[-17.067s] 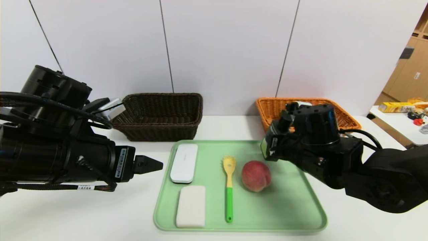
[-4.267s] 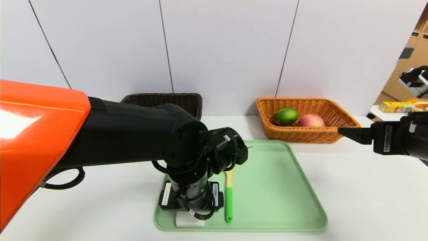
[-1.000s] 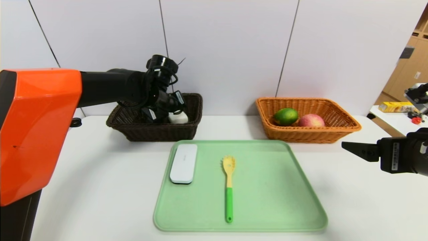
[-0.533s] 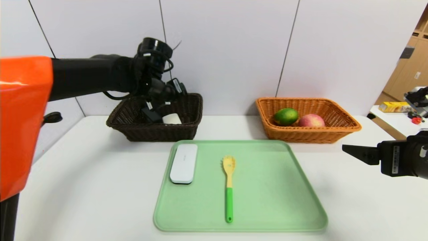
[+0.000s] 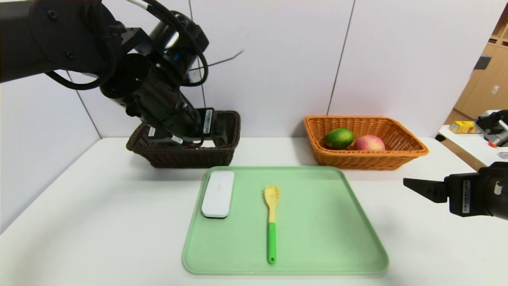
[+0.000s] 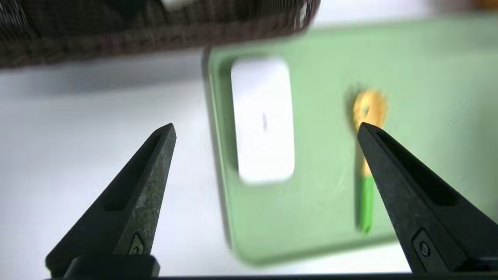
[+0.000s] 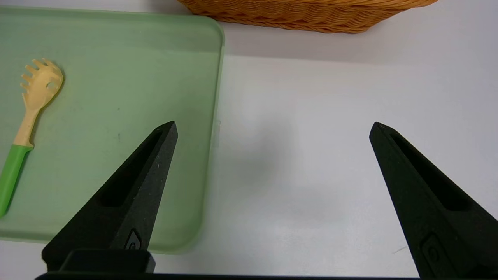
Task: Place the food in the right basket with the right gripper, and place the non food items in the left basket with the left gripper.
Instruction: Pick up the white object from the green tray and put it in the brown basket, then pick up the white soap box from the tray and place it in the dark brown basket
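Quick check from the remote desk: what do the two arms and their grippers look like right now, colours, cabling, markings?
Both arms are black. The left gripper has two tapered, matte black, pointed fingers; its bulky wrist carries looped black cables and white barcode stickers. The right gripper has the same tapered black fingers and a white barcode sticker on its housing.

Plain white table (image 5: 99,222) underneath, pale panelled wall (image 5: 270,59) with thin dark seams behind. Off to the far right, wooden cabinets (image 5: 486,79) and a cluttered side table (image 5: 462,147).
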